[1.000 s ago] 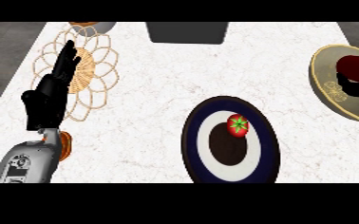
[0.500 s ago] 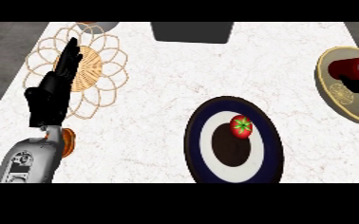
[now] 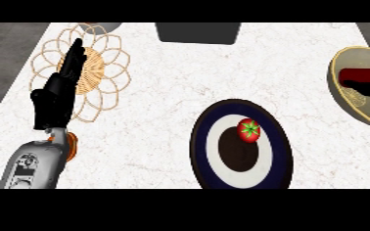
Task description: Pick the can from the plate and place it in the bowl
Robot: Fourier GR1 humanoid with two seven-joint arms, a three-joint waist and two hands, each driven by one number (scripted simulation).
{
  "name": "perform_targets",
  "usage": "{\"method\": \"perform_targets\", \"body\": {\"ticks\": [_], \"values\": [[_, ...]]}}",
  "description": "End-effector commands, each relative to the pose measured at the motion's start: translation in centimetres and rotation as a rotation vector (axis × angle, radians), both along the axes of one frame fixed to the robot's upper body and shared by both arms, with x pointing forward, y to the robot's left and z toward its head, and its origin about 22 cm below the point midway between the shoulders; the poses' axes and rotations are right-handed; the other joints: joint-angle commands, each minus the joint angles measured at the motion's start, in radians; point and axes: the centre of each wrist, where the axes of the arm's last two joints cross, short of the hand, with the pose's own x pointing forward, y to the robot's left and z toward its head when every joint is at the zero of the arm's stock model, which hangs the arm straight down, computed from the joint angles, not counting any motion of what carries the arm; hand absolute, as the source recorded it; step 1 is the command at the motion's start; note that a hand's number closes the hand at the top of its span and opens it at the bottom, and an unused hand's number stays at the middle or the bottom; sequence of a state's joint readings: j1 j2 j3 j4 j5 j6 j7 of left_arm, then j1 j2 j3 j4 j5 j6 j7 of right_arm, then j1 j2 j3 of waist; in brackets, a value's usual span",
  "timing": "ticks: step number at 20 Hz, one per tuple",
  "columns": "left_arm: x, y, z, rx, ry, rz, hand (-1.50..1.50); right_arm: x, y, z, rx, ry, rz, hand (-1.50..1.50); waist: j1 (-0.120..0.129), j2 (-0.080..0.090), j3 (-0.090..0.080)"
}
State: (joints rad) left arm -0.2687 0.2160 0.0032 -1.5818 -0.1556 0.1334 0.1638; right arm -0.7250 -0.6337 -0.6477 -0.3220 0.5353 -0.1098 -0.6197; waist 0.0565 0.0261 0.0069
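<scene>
Can (image 3: 356, 80) in bowl (image 3: 339, 85); left hand (image 3: 61, 88) open, fingers up.

L hand (image 3: 59, 90) at view's left, fingers straight up, resting; grey forearm below.

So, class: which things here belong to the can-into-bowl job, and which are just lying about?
Job:
plate
bowl
dark red thing in the bowl, perhaps the can

Lying about:
tomato-like red thing on the plate
woven mat
dark grey box at the far edge
left hand, resting open
</scene>
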Motion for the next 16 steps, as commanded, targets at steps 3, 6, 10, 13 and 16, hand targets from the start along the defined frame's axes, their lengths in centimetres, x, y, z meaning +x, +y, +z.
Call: {"method": "perform_targets", "body": {"ticks": [3, 6, 10, 13, 16], "values": [[0.1, 1.0, -0.1, 0.001, 0.005, 0.004, 0.0, -1.8, -2.9, 0.9, 0.11, -0.092, -0.022, -1.5, -0.009, 0.0, 0.0], [-1.6, 0.4, -1.3, 0.017, 0.016, 0.002, 0.0, -2.9, -4.2, 1.0, 0.193, -0.086, -0.005, -1.5, -0.013, -0.009, -0.002], [-0.7, 2.1, 0.3, 0.02, 0.018, 0.028, 0.0, -7.1, -7.7, 0.8, 0.252, -0.108, 0.008, -1.5, -0.028, -0.011, -0.001], [-1.8, 0.9, -1.3, -0.01, 0.017, 0.016, 0.0, -9.7, -10.1, 2.0, 0.291, -0.134, 0.076, -1.5, -0.034, -0.015, -0.002], [0.0, 0.8, -0.1, -0.004, 0.012, 0.036, 0.0, -12.3, -11.1, 0.7, 0.342, -0.137, 0.132, -1.5, -0.049, -0.012, -0.001]]}}
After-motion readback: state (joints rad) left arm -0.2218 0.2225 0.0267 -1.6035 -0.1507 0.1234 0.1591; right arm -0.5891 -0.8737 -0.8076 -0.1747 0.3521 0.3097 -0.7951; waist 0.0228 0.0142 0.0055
